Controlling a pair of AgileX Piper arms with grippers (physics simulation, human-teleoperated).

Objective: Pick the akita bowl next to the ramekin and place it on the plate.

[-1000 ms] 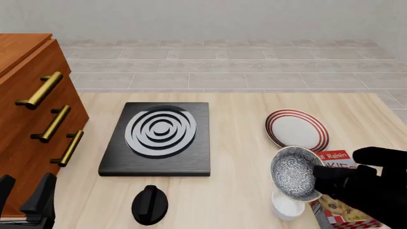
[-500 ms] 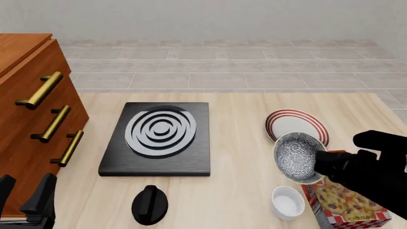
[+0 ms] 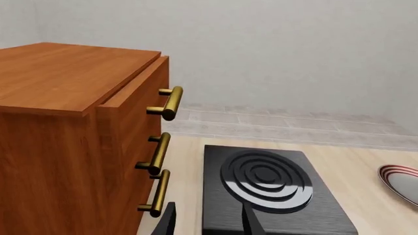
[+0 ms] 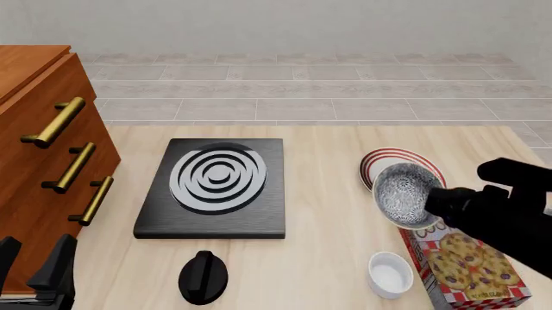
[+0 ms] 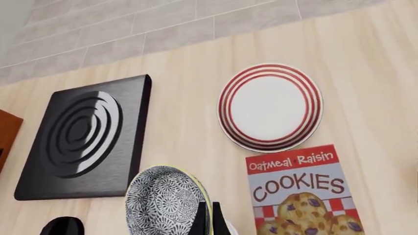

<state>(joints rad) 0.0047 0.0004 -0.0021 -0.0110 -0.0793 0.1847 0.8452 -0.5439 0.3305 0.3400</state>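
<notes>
The right gripper is closed on the rim of the akita bowl and holds it in the air, tilted so that its patterned inside faces the front camera. In the right wrist view the two thin fingers stand almost together, with only the bowl's edge pinched between them. In the front view the bowl hangs over the near edge of the plate and covers part of its red rings; it does not rest on the plate. The plate lies flat on the wooden table, at the right of the black stove plate.

Under the right arm lies an Oatmeal Raisin cookie box, and just beside its left edge stands the white ramekin, well below the lifted bowl. A black knob sits near the front of the stove plate.

The left gripper is low at the left corner, next to the wooden drawer cabinet with brass handles. Its fingers are spread apart and hold nothing.
</notes>
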